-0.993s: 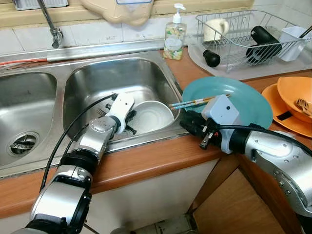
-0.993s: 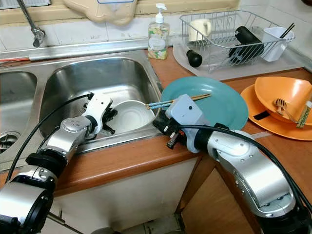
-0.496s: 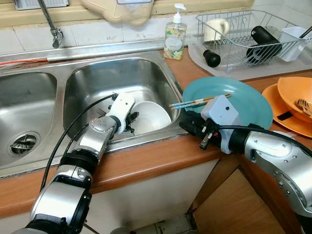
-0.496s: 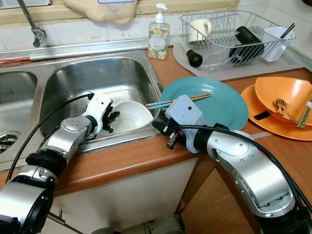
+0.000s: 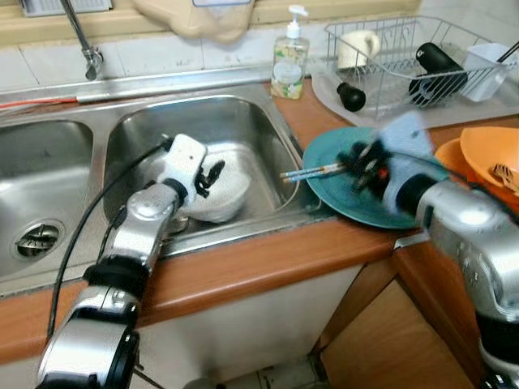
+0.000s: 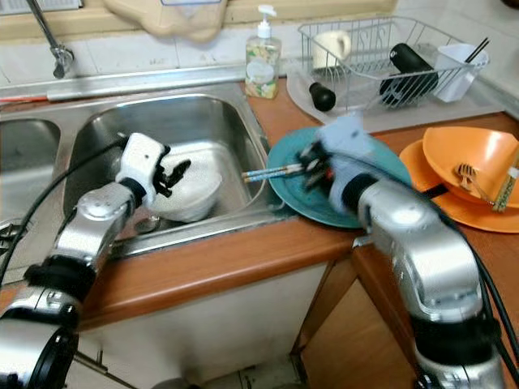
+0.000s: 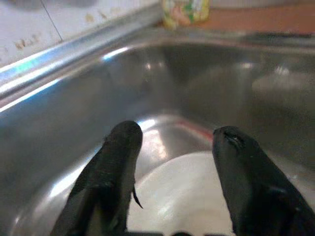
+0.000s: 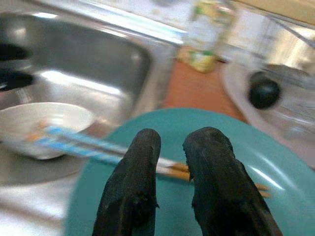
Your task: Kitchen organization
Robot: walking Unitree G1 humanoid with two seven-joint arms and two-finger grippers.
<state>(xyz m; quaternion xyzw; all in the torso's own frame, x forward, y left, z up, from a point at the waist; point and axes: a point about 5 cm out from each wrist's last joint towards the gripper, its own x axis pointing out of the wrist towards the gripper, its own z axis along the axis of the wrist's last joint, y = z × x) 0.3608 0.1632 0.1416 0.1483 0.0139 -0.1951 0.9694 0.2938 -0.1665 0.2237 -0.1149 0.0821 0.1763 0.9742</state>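
Note:
A white bowl [image 5: 223,198] lies tilted in the right basin of the steel sink [image 5: 211,121]. My left gripper [image 5: 209,174] sits at its near rim, open, and in the left wrist view its fingers [image 7: 120,147] spread over the white bowl [image 7: 182,196]. A pair of blue-tipped chopsticks [image 5: 312,172] rests across the teal plate [image 5: 340,198] and the sink edge. Over the plate hovers my blurred right gripper [image 5: 361,162]. In the right wrist view it [image 8: 177,137] shows only a narrow gap, and the chopsticks [image 8: 74,145] pass under the fingers.
A soap bottle [image 5: 289,57] stands behind the sink. The wire dish rack [image 5: 405,49] at the back right holds a black bottle [image 5: 442,65] and a mug. Orange dishes [image 5: 486,158] sit at the far right. A faucet [image 5: 85,40] rises at the back left.
My left gripper rose and moved left, and the bowl shifted left and tilted with it. My right gripper swung from the counter edge up over the teal plate, by the chopsticks.

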